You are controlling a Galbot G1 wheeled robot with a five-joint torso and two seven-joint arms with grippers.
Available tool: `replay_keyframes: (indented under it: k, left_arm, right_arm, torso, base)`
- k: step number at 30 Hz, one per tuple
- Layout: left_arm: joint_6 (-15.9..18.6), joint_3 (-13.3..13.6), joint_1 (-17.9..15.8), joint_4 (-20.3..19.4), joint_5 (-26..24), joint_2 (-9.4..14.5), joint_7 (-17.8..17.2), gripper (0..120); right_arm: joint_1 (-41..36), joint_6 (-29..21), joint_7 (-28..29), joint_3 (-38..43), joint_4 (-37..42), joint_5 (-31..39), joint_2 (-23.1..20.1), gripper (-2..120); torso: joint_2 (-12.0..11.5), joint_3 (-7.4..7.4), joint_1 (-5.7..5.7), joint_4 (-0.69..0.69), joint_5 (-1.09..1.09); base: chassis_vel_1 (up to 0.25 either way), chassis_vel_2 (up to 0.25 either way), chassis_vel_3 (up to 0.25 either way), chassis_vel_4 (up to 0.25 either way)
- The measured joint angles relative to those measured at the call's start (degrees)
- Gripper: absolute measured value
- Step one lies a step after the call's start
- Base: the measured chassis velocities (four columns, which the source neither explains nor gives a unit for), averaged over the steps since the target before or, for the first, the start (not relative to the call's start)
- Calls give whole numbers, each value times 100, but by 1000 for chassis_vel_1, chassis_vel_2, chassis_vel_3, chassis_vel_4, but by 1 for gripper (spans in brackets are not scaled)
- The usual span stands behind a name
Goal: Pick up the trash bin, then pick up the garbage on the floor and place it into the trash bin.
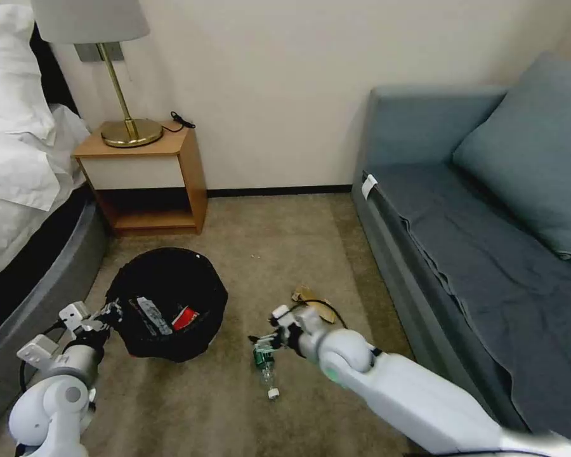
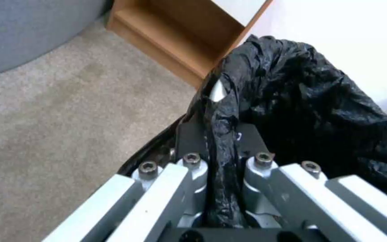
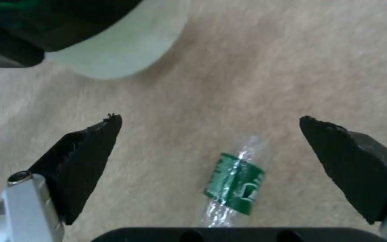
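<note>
Small clear bottle (image 1: pixel 266 368) w/ green label lies flat on the beige carpet (image 1: pixel 279 241), centre-front of the robot. Its long axis runs roughly toward/away from the robot, white cap at the near end. The right gripper (image 1: pixel 263 346) hangs directly above the bottle's labelled part; in the right wrist view the bottle (image 3: pixel 232 183) sits between the two black fingertips (image 3: pixel 84 161), which are spread wide apart w/ nothing in them. The bottle lies across the gap between the jaws, not along it, a bit nearer one tip than the other. Judgement: a straight drop plus closing should catch it at the label; clear plastic is light and may roll or crush.

The trash bin (image 1: pixel 168 301), round, black-bagged, is left of the bottle, near but not touching. The left gripper (image 1: pixel 111 312) is clamped on its rim; left wrist view shows the bag's black plastic (image 2: pixel 220 141) pinched between the closed jaws. Inside the bin: a red piece (image 1: pixel 185 317) and a long wrapper (image 1: pixel 153 315).

A tan crumpled wrapper (image 1: pixel 306 296) lies on the carpet just beyond the right wrist, close to a grey-blue sofa (image 1: pixel 476 241) on the right. Nothing blocks the path from bottle to bin. Farther back: wooden nightstand (image 1: pixel 147 181) w/ brass lamp (image 1: pixel 124 95), bed (image 1: pixel 19 165) at left.
</note>
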Motion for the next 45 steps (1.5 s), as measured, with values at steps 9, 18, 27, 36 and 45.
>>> replay_keyframes:
  k: [9, 18, 27, 36, 45]
  left_arm:
    - [-45, -161, 28, 177, -28, -15, 112, 5]
    - [-64, -294, 91, 317, -131, 106, 191, 5]
    - [-90, -285, 111, 456, -171, 215, 239, 5]
    - [-113, -345, 135, 572, -231, 331, 264, 5]
    - [-138, -343, 128, 653, -218, 341, 281, 5]
  right_arm:
    - [896, -741, 485, -894, -565, 1539, 539, 100]
    - [1022, -1101, 1131, -1095, -873, 2257, 694, 100]
    - [936, -1096, 1138, -1134, -1642, 2106, 957, 100]
    - [728, -1077, 924, -1014, -2466, 1656, 1241, 100]
    - [534, -1067, 726, -878, -2940, 1236, 1461, 100]
  torso:
    - [0, 0, 0, 0, -1]
    - [0, 0, 0, -1, 0]
    - [0, 0, 0, -1, 0]
    - [0, 0, 0, -1, 0]
    - [0, 0, 0, -1, 0]
  base:
    - [0, 0, 0, 0]
    - [0, 0, 0, 0]
    - [0, 0, 0, 0]
    - [0, 0, 0, 0]
    - [0, 0, 0, 0]
